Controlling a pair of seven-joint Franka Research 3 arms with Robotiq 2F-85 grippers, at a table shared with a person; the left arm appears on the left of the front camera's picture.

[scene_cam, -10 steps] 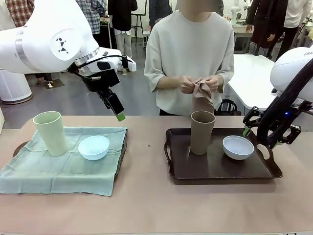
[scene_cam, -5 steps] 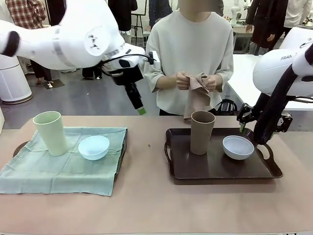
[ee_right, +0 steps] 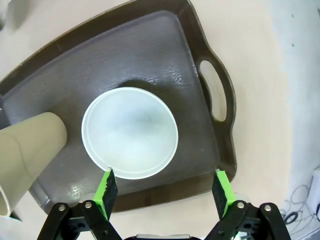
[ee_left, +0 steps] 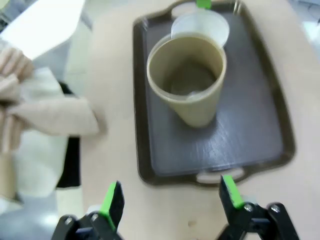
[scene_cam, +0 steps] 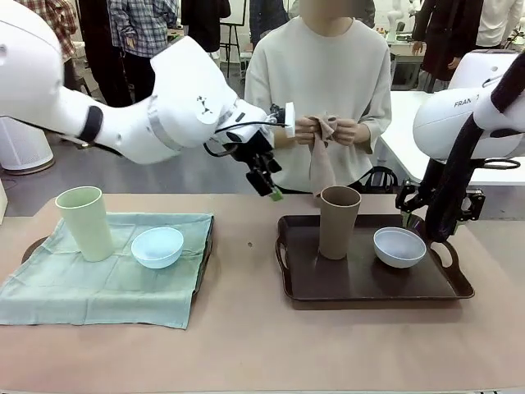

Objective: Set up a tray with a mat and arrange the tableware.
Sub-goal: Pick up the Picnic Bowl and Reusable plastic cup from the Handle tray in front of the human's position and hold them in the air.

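A brown tumbler [scene_cam: 338,222] and a whitish bowl [scene_cam: 399,246] stand on a dark brown tray [scene_cam: 369,291]. To the left, a pale green tumbler [scene_cam: 84,222] and a light blue bowl [scene_cam: 157,246] rest on a green mat [scene_cam: 98,287] laid over a second tray [scene_cam: 207,246]. My left gripper [scene_cam: 272,191] hangs open in the air just left of the brown tray; its wrist view looks down on the brown tumbler [ee_left: 187,85] beyond the open left gripper [ee_left: 171,199]. My right gripper [scene_cam: 408,209] hovers open over the whitish bowl [ee_right: 130,132], its own view showing the right gripper [ee_right: 163,187] near the bowl's rim.
A person at the far side holds a beige cloth [scene_cam: 321,160] in both hands above the brown tumbler. The cloth [ee_left: 45,115] lies left of the tray [ee_left: 270,115] in the left wrist view. The tray's handle [ee_right: 217,97] is right of the bowl. Bare table lies between the trays.
My left arm has swung right, from above the left tray to beside the brown tray. The right gripper has stayed at about the same height behind the whitish bowl. The person keeps working the cloth.
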